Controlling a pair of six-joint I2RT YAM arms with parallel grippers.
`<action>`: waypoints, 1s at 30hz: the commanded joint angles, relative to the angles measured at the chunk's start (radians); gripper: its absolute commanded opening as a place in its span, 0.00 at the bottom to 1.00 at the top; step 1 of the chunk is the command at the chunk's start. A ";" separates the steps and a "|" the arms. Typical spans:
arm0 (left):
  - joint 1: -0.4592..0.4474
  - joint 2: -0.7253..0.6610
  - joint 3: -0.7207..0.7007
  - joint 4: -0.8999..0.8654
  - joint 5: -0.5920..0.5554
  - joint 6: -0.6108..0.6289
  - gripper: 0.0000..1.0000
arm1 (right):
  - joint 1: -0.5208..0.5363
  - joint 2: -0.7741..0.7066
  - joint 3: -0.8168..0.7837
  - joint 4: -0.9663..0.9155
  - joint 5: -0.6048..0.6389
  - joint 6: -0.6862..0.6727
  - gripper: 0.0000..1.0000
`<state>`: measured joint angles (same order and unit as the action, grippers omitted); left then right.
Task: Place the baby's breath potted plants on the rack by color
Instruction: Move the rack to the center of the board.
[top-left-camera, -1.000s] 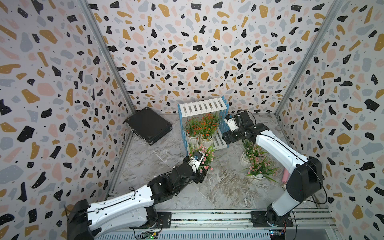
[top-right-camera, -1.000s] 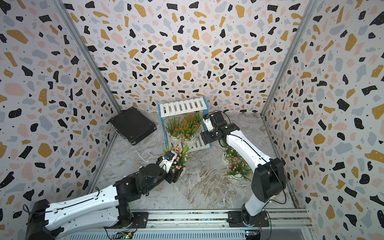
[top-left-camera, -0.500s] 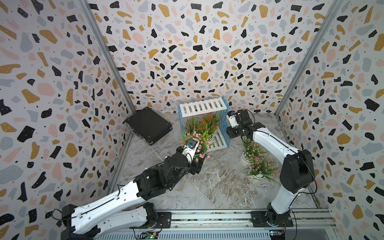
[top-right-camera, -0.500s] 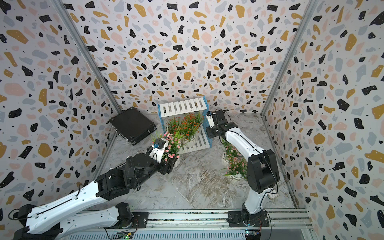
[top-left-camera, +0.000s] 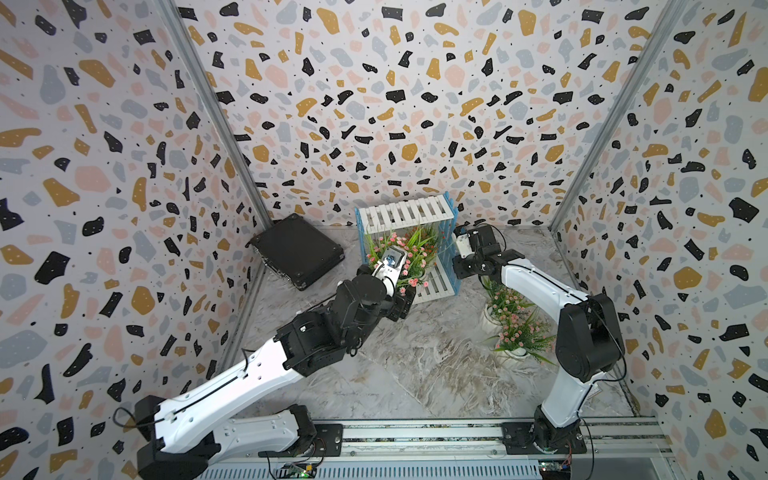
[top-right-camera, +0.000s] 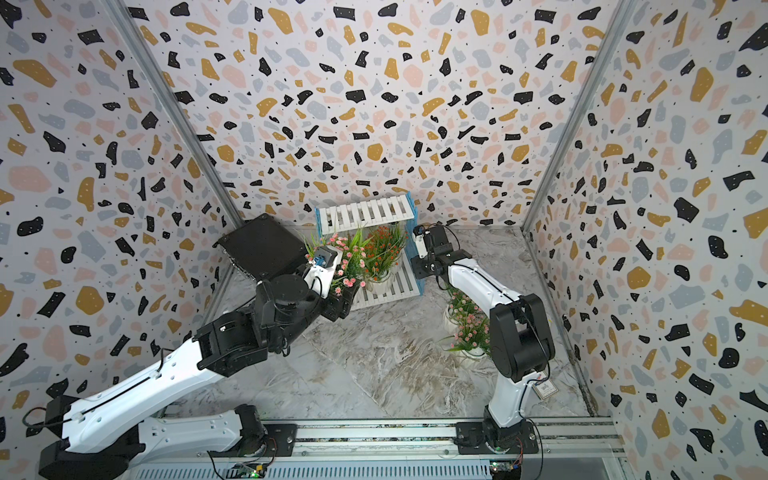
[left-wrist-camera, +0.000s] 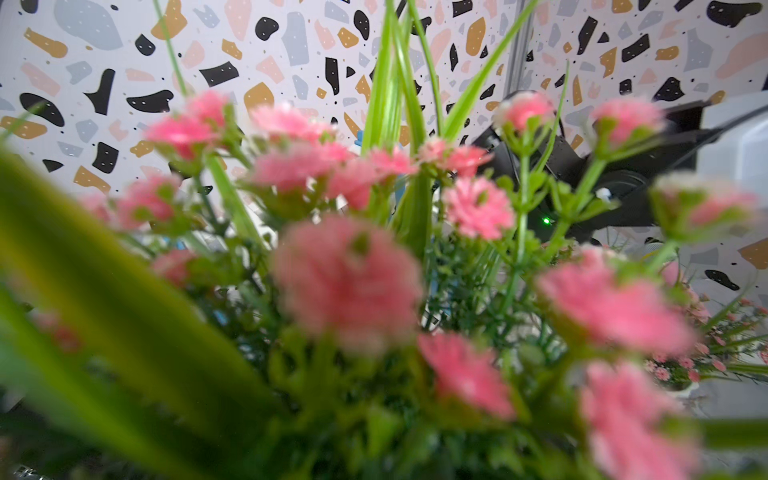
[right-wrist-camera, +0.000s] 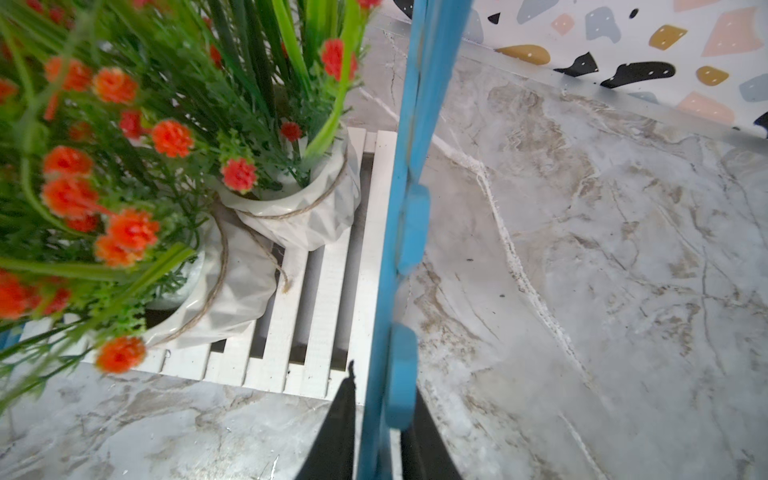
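Observation:
The rack stands at the back wall with its white top board bare. Two orange-red baby's breath potted plants sit on its lower board. My left gripper is shut on a pink potted plant, raised in front of the rack's left half; foliage hides the jaws in the left wrist view. My right gripper is shut on the rack's blue right side frame. Two more pink plants stand on the floor at the right.
A flat black case lies in the back left corner, close to my left arm. The right arm's white link passes just above the two floor plants. Patterned walls close in on three sides of the marble floor.
My left arm has raised the pink plant higher in front of the rack. My right gripper has moved to the rack's right side frame and shut on it.

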<state>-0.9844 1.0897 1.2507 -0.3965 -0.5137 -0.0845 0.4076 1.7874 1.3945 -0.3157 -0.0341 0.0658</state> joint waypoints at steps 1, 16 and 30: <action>0.064 0.020 0.085 0.080 0.017 0.022 0.75 | 0.002 -0.054 -0.040 -0.006 -0.003 0.026 0.19; 0.264 0.199 0.255 0.120 0.152 0.026 0.76 | 0.030 -0.215 -0.127 -0.088 0.018 0.087 0.13; 0.324 0.293 0.335 0.165 0.173 0.048 0.76 | 0.102 -0.288 -0.226 -0.062 0.201 0.227 0.14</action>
<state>-0.6792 1.3937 1.5188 -0.3634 -0.3454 -0.0544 0.5011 1.5639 1.1778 -0.3870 0.1299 0.2584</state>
